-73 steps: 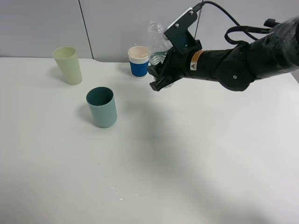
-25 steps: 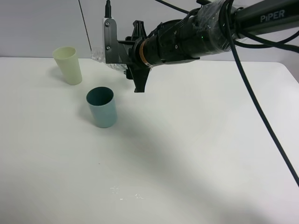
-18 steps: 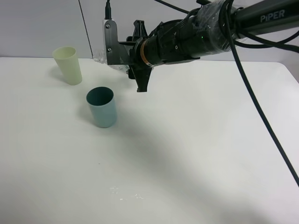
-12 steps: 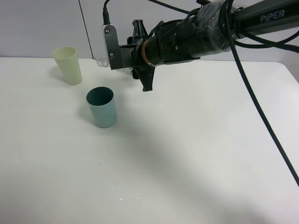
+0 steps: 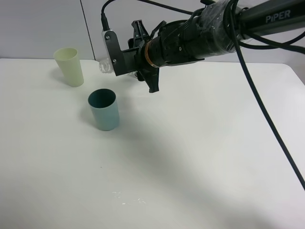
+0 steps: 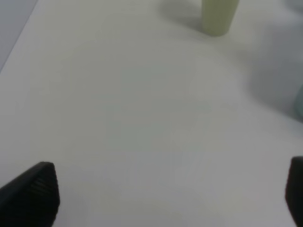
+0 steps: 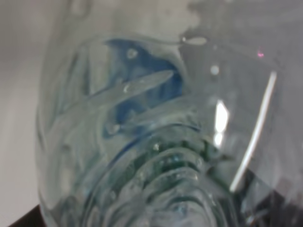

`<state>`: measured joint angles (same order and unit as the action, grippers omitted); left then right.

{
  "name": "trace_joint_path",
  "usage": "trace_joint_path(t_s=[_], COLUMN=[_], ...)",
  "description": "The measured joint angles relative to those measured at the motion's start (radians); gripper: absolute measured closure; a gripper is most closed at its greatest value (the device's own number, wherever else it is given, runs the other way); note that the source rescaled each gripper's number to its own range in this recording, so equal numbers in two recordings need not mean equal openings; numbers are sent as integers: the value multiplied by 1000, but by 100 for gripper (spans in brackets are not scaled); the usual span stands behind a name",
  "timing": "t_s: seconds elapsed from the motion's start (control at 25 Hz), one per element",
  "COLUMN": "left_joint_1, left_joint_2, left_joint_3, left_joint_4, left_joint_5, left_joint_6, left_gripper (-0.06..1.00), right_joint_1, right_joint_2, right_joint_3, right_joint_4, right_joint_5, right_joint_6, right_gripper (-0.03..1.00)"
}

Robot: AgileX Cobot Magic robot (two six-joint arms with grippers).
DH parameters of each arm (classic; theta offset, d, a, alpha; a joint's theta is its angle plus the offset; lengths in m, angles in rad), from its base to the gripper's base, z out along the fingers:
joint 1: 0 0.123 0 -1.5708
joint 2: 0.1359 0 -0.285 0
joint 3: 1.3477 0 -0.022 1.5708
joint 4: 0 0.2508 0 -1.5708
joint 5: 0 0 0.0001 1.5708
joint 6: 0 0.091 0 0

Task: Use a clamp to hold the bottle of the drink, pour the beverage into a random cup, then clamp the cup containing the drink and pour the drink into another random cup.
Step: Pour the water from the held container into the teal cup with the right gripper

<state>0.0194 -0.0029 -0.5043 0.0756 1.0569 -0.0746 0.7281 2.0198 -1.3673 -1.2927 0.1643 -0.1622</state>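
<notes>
My right gripper (image 5: 125,62) is shut on the clear bottle (image 5: 103,66), which lies almost level above the table with its open neck pointing left. The neck hangs above and slightly behind the teal cup (image 5: 104,109), which stands upright. No stream of the beverage shows. In the right wrist view the ribbed bottle (image 7: 142,151) fills the picture, and a blue patch shows through the plastic. The blue paper cup is hidden behind the right arm. My left gripper (image 6: 163,198) is open high over bare table, with one dark fingertip (image 6: 33,194) at each lower corner.
A pale yellow-green tapered cup (image 5: 69,66) stands at the back left, also seen from the left wrist as the yellow-green cup (image 6: 218,16). A few small drops (image 5: 126,200) lie on the white table near its front edge. The right arm's cables hang over the right side.
The right gripper carried the bottle left from beside the blue cup and rolled it over. In the last second it rolled further, and the neck dipped slightly toward the teal cup.
</notes>
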Motion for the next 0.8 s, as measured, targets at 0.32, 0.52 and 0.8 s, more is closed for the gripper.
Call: trace_joint_path(t_s=[0.32, 0.52, 0.8], left_joint_1=[0, 0, 0], left_joint_2=[0, 0, 0], left_joint_3=[0, 0, 0], left_joint_4=[0, 0, 0], left_joint_5=[0, 0, 0], left_joint_6=[0, 0, 0], left_gripper=[5, 5, 5], right_joint_1=[0, 0, 0], right_joint_2=[0, 0, 0], right_joint_3=[0, 0, 0], right_joint_4=[-37, -45, -46], right_joint_5=[0, -9, -20], right_joint_6=[-8, -35, -87], right_gripper=[97, 97, 97])
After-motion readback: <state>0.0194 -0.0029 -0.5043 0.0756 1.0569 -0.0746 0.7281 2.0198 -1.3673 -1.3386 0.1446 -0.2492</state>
